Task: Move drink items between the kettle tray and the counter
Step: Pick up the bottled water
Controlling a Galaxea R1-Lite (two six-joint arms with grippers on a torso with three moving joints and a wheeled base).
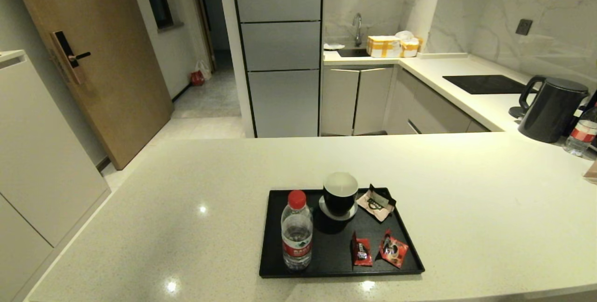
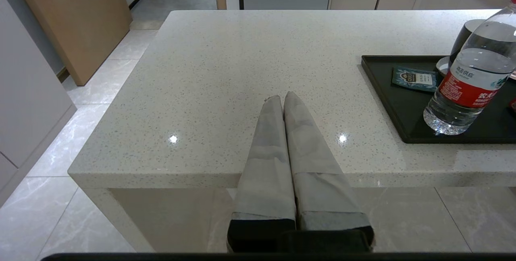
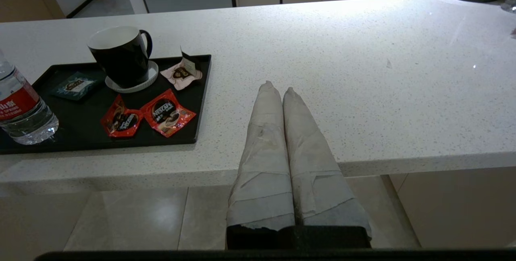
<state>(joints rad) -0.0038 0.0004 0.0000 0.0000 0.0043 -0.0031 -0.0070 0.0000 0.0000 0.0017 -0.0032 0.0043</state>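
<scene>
Left tool [image 2: 283, 96]: fingers pressed together, holding nothing, poised off the desk's [image 1: 186, 190] near edge, clear of the tray [image 1: 275, 264]. Right tool [image 3: 280, 87]: fingers likewise together, empty, at the near edge to the tray's right. Tray, black, low rim, on the pale speckled desk, carries: water bottle [image 1: 296, 231], red cap, red label with white Chinese characters, upright at the left; black mug [image 1: 340, 194] on a white coaster; two red sachets [image 3: 168, 112], one reading "NESCAFÉ"; teal sachet [image 2: 415, 78]; pale pink sachet [image 1: 378, 204], print illegible.
</scene>
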